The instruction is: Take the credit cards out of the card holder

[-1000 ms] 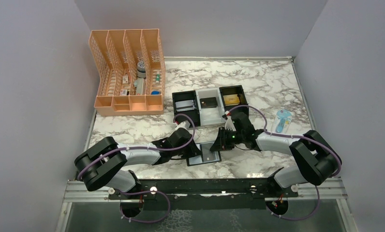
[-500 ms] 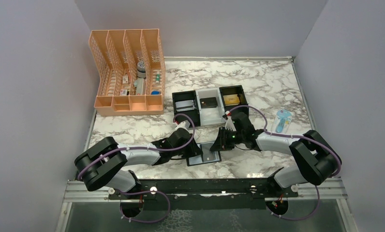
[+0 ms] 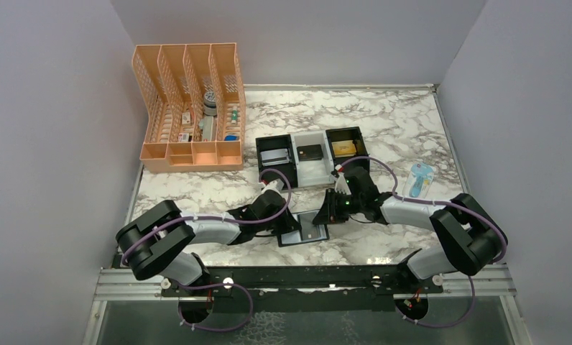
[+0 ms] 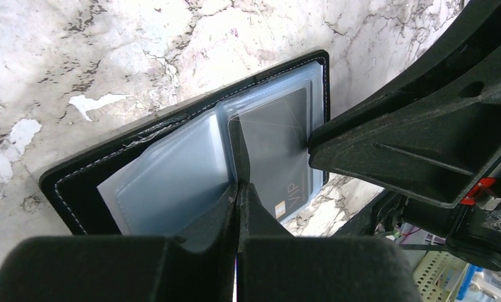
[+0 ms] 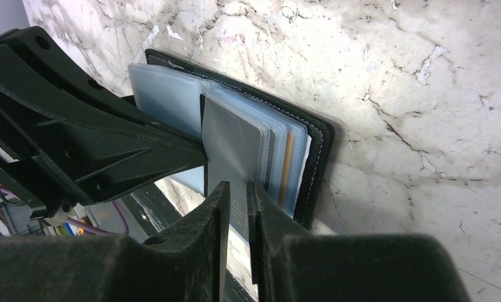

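The black card holder (image 3: 303, 237) lies open on the marble between both arms, its clear blue-grey sleeves fanned out (image 4: 166, 182) (image 5: 166, 100). A dark grey credit card (image 4: 276, 151) marked VIP stands in the sleeves, and its lower edge (image 5: 229, 138) runs between the narrow jaws of my right gripper (image 5: 248, 189) (image 3: 325, 210), which is part open around it. My left gripper (image 4: 238, 192) (image 3: 292, 224) is shut on the edge of a clear sleeve beside that card. Another orange card edge (image 5: 287, 163) shows among the sleeves.
Behind the card holder stand three square trays in a row, black (image 3: 274, 169), white (image 3: 310, 175) and black (image 3: 346, 134), each with a card in it. A peach mesh organizer (image 3: 190, 108) fills the back left. A blue packaged item (image 3: 420, 180) lies at the right.
My left gripper closed on the sleeve edge, and the left arm shifted a little. The right gripper and the card holder stayed put.
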Controlling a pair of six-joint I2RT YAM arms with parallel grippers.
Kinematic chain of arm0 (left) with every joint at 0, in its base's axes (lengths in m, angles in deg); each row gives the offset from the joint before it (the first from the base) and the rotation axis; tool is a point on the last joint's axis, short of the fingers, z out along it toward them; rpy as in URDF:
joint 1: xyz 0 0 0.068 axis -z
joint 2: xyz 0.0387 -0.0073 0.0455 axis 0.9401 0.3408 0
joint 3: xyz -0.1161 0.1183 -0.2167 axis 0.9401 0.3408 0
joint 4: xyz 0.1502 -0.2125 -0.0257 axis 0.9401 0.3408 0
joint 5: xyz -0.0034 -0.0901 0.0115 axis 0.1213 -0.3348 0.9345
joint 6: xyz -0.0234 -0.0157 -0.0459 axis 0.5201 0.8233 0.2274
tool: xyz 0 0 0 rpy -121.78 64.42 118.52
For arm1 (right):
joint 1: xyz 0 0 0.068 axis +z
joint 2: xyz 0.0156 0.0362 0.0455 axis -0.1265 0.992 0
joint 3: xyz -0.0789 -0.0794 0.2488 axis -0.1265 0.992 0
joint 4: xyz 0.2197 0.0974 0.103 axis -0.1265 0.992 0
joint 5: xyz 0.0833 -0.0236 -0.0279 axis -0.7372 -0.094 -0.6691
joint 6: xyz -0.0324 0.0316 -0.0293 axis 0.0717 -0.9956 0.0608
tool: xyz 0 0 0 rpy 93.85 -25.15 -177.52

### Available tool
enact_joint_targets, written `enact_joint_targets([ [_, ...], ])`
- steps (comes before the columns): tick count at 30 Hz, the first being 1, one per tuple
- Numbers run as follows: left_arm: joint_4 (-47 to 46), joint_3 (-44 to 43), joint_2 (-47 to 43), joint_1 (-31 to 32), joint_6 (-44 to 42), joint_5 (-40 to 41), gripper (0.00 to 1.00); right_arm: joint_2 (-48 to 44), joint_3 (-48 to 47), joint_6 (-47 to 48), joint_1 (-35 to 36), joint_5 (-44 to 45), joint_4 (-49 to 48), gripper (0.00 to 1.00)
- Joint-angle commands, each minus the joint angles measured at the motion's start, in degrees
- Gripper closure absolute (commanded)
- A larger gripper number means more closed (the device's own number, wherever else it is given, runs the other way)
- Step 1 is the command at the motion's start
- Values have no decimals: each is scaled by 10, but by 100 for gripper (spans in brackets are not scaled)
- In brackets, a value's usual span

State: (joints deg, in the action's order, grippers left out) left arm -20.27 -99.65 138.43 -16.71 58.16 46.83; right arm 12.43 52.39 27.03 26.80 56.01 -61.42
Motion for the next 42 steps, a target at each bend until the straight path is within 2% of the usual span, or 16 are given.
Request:
enact_joint_targets([
  [1,65,8,-22,0,-12,35,100,19,12,12,2,53,30,82],
  [10,95,7,-41,0,-16,58,100,21,9,18,2,57,32,83],
  [14,68,11,-40,0,-15,46,99,22,7,19,2,56,33,83],
  [17,39,9,-35,1,-14,31,83,23,8,19,2,55,32,83],
  [22,28,2,-25,0,-14,25,75,22,11,16,2,57,31,83],
  [25,23,3,-15,0,-13,21,75,22,12,15,2,56,31,83],
  [29,12,1,11,1,-13,6,76,23,13,15,2,55,28,83],
  [37,9,5,20,0,-12,7,100,23,12,15,2,61,33,83],
  [42,58,7,-6,0,-15,34,100,26,10,13,1,74,36,83],
])
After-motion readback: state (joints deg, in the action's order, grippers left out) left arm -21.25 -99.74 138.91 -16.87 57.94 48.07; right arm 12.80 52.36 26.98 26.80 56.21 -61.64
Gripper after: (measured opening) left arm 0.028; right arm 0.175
